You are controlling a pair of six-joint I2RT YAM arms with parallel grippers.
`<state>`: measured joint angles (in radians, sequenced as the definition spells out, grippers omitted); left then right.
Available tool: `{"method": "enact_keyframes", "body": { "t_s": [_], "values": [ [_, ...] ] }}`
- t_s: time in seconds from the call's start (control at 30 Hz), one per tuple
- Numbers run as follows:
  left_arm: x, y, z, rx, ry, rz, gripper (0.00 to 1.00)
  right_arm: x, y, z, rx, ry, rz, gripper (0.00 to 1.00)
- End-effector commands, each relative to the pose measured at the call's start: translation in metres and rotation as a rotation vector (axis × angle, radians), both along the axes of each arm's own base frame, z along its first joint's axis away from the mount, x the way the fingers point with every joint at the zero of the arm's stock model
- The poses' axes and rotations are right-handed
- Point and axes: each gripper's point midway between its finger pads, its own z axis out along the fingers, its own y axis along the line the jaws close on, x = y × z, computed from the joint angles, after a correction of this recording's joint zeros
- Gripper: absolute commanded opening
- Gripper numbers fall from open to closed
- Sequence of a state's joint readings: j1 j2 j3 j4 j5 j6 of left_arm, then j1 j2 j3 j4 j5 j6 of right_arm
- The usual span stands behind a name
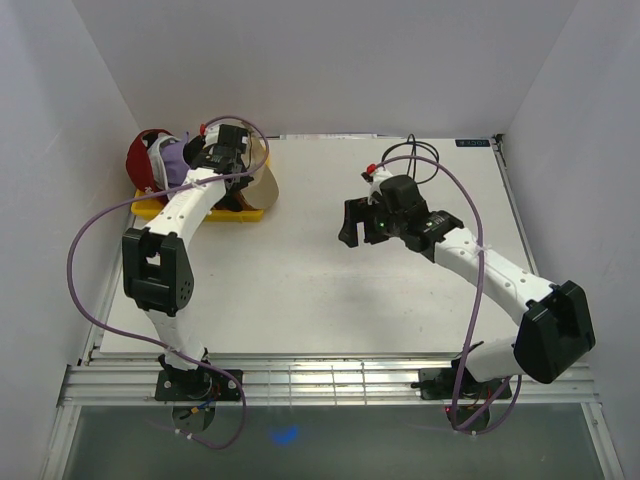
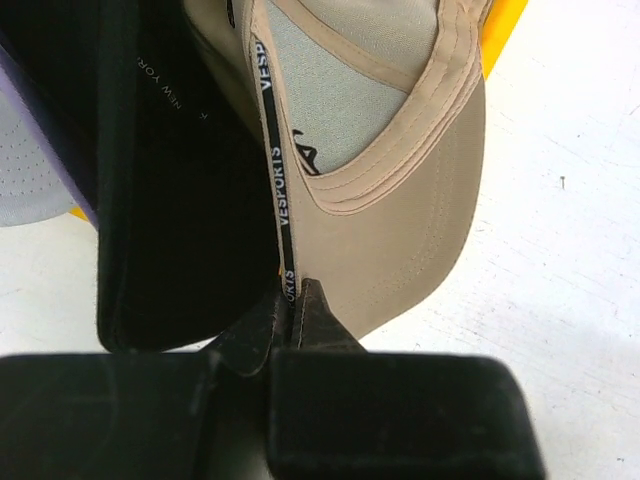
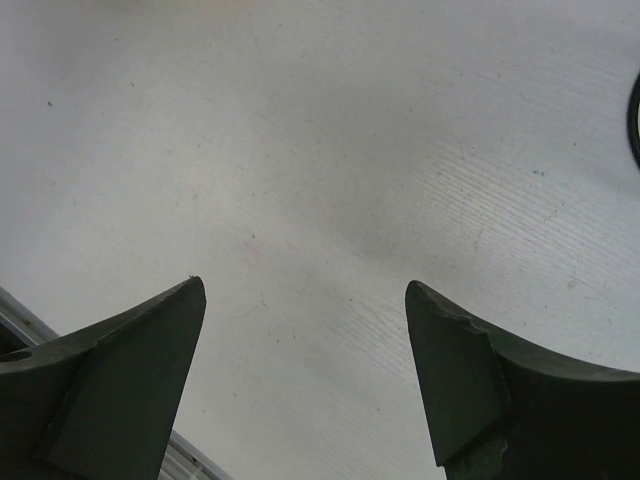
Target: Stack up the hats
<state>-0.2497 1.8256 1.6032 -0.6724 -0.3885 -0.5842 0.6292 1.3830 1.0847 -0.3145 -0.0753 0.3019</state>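
The hats sit together in the yellow tray (image 1: 205, 213) at the back left. I see a dark red cap (image 1: 143, 160), a lavender cap (image 1: 178, 158) and the tan cap's brim (image 1: 263, 178) sticking out to the right. In the left wrist view the tan cap (image 2: 400, 220) lies beside the black cap (image 2: 170, 200). A lavender-edged cap (image 2: 40, 170) is at the left. My left gripper (image 2: 293, 297) (image 1: 230, 150) is shut on the tan cap's rim band. My right gripper (image 1: 350, 225) (image 3: 305, 285) hangs open over bare table, nothing between its fingers.
The tray's yellow wall (image 2: 503, 35) shows behind the tan cap. White walls enclose the table on the left, back and right. A black wire stand is behind the right arm. A metal rail (image 1: 330, 380) runs along the near edge.
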Motion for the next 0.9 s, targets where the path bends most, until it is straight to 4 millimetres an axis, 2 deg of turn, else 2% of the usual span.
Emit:
{"method": "enact_keyframes", "body": {
  "t_s": [0.0, 0.17, 0.2, 0.27, 0.3, 0.37, 0.43, 0.47, 0.5, 0.53, 0.57, 0.6, 0.63, 0.67, 0.7, 0.73, 0.8, 0.83, 0.87],
  "values": [
    [0.002, -0.005, 0.025, -0.013, -0.042, -0.057, 0.0, 0.02, 0.017, 0.048, 0.069, -0.168, 0.037, 0.86],
    [-0.003, -0.008, 0.053, -0.036, -0.067, -0.079, 0.0, 0.02, 0.039, 0.082, 0.081, -0.305, 0.082, 0.83],
    [-0.005, -0.011, 0.06, -0.051, -0.078, -0.091, 0.0, 0.017, 0.05, 0.088, 0.09, -0.331, 0.105, 0.82],
    [-0.01, -0.013, 0.068, -0.068, -0.079, -0.098, 0.0, 0.019, 0.056, 0.094, 0.071, -0.374, 0.089, 0.82],
    [-0.013, -0.016, 0.075, -0.087, -0.089, -0.111, 0.0, 0.016, 0.068, 0.101, 0.076, -0.412, 0.111, 0.82],
    [-0.02, -0.02, 0.081, -0.116, -0.09, -0.118, 0.0, 0.018, 0.075, 0.107, 0.067, -0.451, 0.098, 0.82],
    [-0.028, -0.026, 0.092, -0.152, -0.106, -0.137, 0.0, 0.018, 0.091, 0.119, 0.086, -0.491, 0.114, 0.81],
    [-0.032, -0.027, 0.094, -0.159, -0.102, -0.138, 0.0, 0.022, 0.096, 0.116, 0.07, -0.498, 0.107, 0.8],
    [-0.035, -0.028, 0.098, -0.167, -0.106, -0.14, 0.0, 0.019, 0.107, 0.128, 0.077, -0.53, 0.124, 0.79],
    [-0.039, -0.03, 0.104, -0.182, -0.115, -0.148, 0.0, 0.019, 0.113, 0.131, 0.07, -0.541, 0.131, 0.79],
    [-0.043, -0.031, 0.106, -0.188, -0.113, -0.152, 0.0, 0.023, 0.12, 0.123, 0.043, -0.541, 0.131, 0.78],
    [-0.045, -0.032, 0.109, -0.194, -0.115, -0.155, 0.0, 0.02, 0.132, 0.134, 0.042, -0.572, 0.152, 0.77],
    [-0.048, -0.035, 0.11, -0.205, -0.112, -0.162, 0.0, 0.019, 0.137, 0.135, 0.032, -0.583, 0.157, 0.77],
    [-0.053, -0.037, 0.115, -0.219, -0.118, -0.165, 0.0, 0.021, 0.143, 0.129, 0.008, -0.586, 0.153, 0.77],
    [-0.057, -0.038, 0.115, -0.225, -0.115, -0.169, 0.0, 0.014, 0.154, 0.129, 0.009, -0.594, 0.172, 0.76],
    [-0.062, -0.04, 0.12, -0.234, -0.121, -0.176, 0.0, 0.017, 0.157, 0.136, -0.009, -0.635, 0.164, 0.76],
    [-0.068, -0.041, 0.123, -0.247, -0.123, -0.178, 0.0, 0.012, 0.17, 0.129, -0.039, -0.653, 0.177, 0.75],
    [-0.071, -0.043, 0.124, -0.25, -0.119, -0.183, 0.0, 0.012, 0.174, 0.133, -0.052, -0.676, 0.181, 0.75],
    [-0.076, -0.043, 0.129, -0.257, -0.13, -0.188, 0.0, 0.015, 0.177, 0.127, -0.077, -0.677, 0.172, 0.75]
  ]
}}
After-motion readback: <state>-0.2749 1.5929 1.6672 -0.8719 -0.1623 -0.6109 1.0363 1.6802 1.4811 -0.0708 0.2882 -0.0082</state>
